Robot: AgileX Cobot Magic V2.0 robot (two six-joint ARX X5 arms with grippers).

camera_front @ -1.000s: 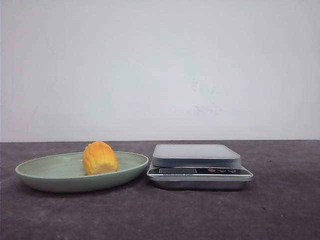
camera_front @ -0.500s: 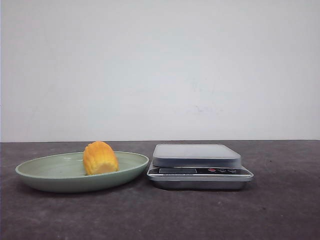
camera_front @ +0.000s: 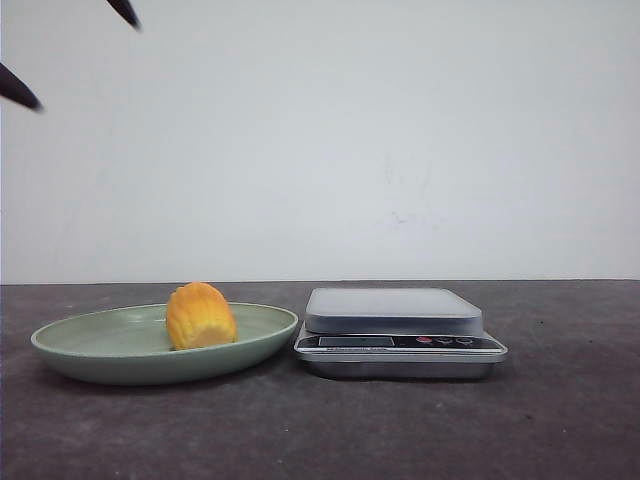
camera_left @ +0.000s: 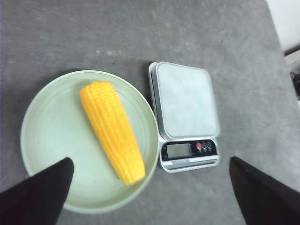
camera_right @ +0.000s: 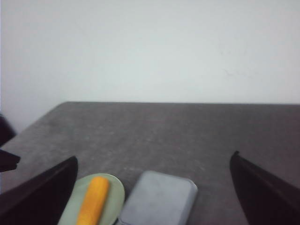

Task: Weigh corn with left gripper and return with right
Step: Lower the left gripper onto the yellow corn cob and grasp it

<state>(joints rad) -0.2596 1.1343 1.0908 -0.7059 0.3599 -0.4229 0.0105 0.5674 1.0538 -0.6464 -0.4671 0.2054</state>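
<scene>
A: Left gripper [camera_left: 150, 192] is spread wide, nothing between the fingers [camera_left: 37, 194]. Hanging high over the worktop [camera_left: 93, 33]; front view only catches two black fingertips [camera_front: 20, 90] in the top left corner.

B: Right side?

A: Right gripper [camera_right: 152, 192] also spread, empty, looking across at the plate and scale from well above and in front of them.

B: Where's the corn?

A: Corn [camera_left: 112, 131] lies flat in the green plate [camera_left: 42, 122], running diagonally across it, one end close to the plate rim on the scale side. From the front I see it end-on [camera_front: 200, 316], so it looks stubby. I'm not touching it.

B: Scale?

A: Scale [camera_left: 186, 101] sits just beside the plate, on its right in the front view; edges look nearly touching, can't tell if they do. Platform is bare. Display [camera_left: 178, 150] and small buttons [camera_left: 202, 146] face the robot; reading isn't legible.
</scene>
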